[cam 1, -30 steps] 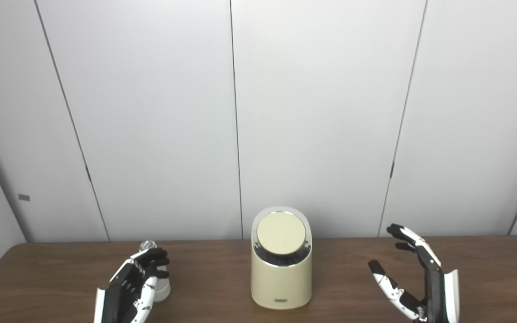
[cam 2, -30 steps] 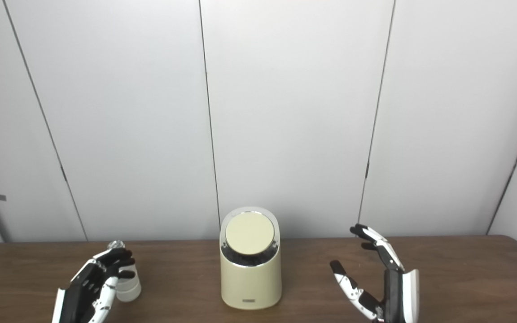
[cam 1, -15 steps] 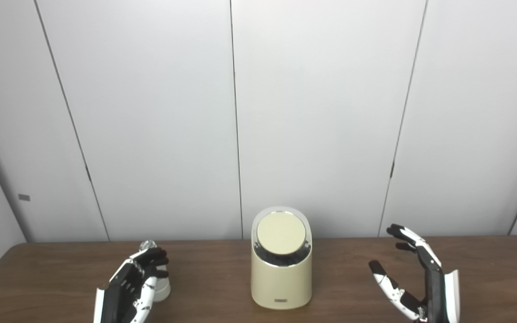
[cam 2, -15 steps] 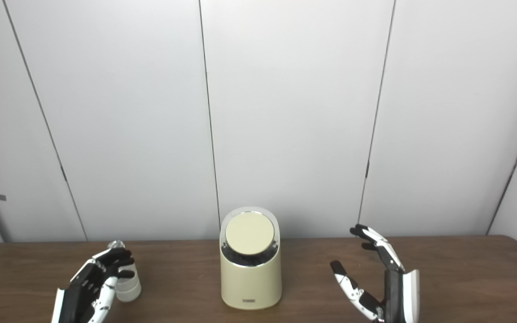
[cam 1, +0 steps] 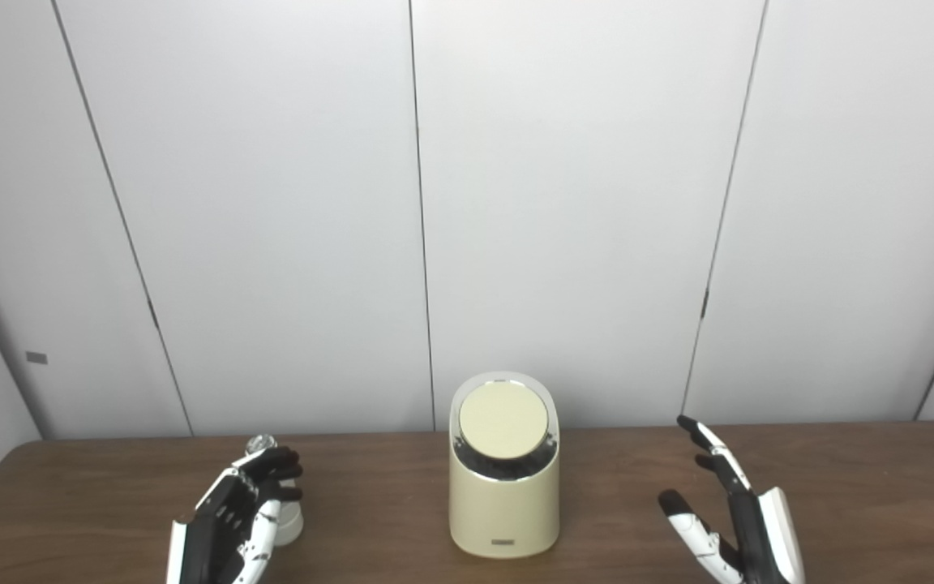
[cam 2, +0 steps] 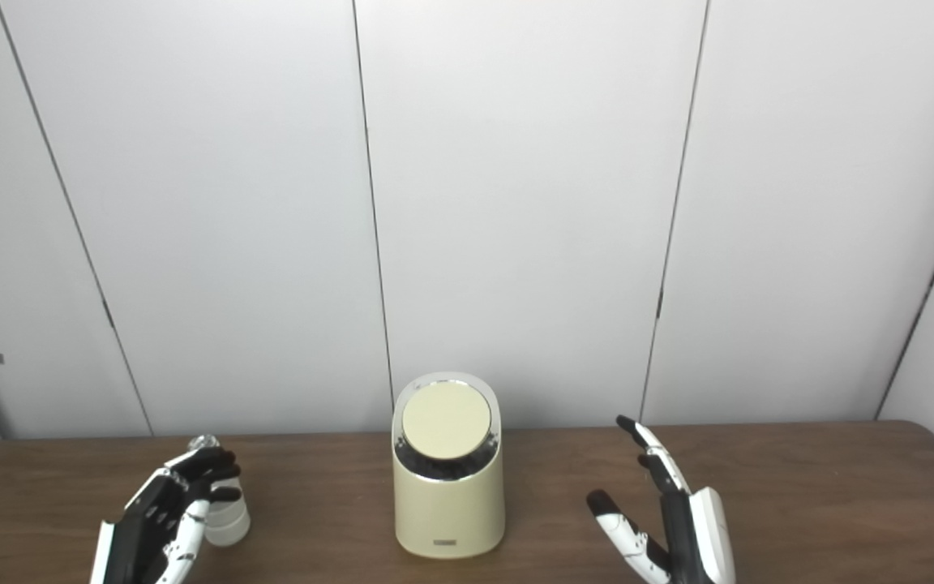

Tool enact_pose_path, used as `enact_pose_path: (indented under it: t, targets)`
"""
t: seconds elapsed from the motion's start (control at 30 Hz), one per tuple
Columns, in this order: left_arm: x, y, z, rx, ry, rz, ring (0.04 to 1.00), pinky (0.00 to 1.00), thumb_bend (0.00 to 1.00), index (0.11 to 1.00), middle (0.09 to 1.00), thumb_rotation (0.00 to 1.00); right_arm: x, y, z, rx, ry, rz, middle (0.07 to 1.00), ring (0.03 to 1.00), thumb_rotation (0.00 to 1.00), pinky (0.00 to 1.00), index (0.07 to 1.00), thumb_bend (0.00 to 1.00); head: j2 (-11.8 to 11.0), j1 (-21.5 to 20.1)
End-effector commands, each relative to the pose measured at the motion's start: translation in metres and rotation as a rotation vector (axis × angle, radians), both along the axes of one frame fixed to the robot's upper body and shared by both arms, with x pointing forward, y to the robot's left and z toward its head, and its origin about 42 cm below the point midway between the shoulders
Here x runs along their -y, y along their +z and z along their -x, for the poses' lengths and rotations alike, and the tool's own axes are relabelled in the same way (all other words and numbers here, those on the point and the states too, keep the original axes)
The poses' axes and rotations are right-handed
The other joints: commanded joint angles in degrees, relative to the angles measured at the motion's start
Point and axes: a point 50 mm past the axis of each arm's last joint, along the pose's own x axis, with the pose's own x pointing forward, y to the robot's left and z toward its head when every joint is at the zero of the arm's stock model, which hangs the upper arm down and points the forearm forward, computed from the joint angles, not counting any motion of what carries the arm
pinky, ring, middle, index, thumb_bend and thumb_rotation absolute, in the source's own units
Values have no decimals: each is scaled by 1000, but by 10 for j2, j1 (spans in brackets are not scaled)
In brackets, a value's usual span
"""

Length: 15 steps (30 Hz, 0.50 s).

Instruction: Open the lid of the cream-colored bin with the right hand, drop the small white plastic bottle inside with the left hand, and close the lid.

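The cream-colored bin (cam 1: pixel 503 507) stands at the middle of the brown table (cam 1: pixel 386 495), its round tilted lid (cam 1: pixel 503 422) shut. The small white plastic bottle (cam 1: pixel 290 527) stands upright at the left, its shiny cap (cam 1: pixel 259 444) showing above my fingers. My left hand (cam 1: pixel 232 519) is right in front of the bottle with its fingers curved toward it, not clasped around it. My right hand (cam 1: pixel 730 519) is open to the right of the bin, palm facing left, fingers spread, well apart from the bin.
White wall panels (cam 1: pixel 564 203) rise just behind the table's far edge. Bare tabletop lies between the bin and each hand.
The camera has shifted slightly. My right hand has sunk lower toward the picture's bottom edge and its fingers have straightened. The left hand, bottle and bin stay as they were.
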Motion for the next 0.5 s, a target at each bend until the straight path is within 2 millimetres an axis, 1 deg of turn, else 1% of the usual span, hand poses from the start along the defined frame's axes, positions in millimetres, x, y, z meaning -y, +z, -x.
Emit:
enact_pose_path:
  t: [0.0, 0.13, 0.2, 0.23, 0.37, 0.47]
  targets:
    - [2, 21, -9, 85, -6, -17, 690, 597, 249, 680, 703, 352, -8, 44, -19, 114, 18, -4, 853, 834, 893, 736, 841, 701, 0, 0]
    - [3, 22, -10, 85, -4, -21, 682, 589, 247, 676, 697, 351, -17, 71, -29, 128, 22, -4, 870, 850, 823, 757, 832, 782, -1, 0]
    - [3, 22, -10, 85, -1, -29, 685, 590, 241, 678, 698, 358, -25, 85, -34, 142, 26, 8, 850, 824, 811, 737, 825, 801, -1, 0]
    - [3, 23, -10, 87, -4, -26, 686, 592, 239, 678, 699, 363, -30, 92, -36, 146, 34, 12, 829, 789, 799, 695, 826, 798, -1, 0]
    - [4, 23, -10, 89, -11, -14, 692, 601, 244, 680, 703, 362, -42, 112, -43, 152, 56, 43, 821, 786, 768, 677, 813, 773, 0, 2]
    - [5, 23, -10, 90, -9, -18, 690, 600, 248, 679, 701, 364, -50, 121, -50, 164, 82, 36, 815, 780, 690, 646, 788, 784, 1, 3]
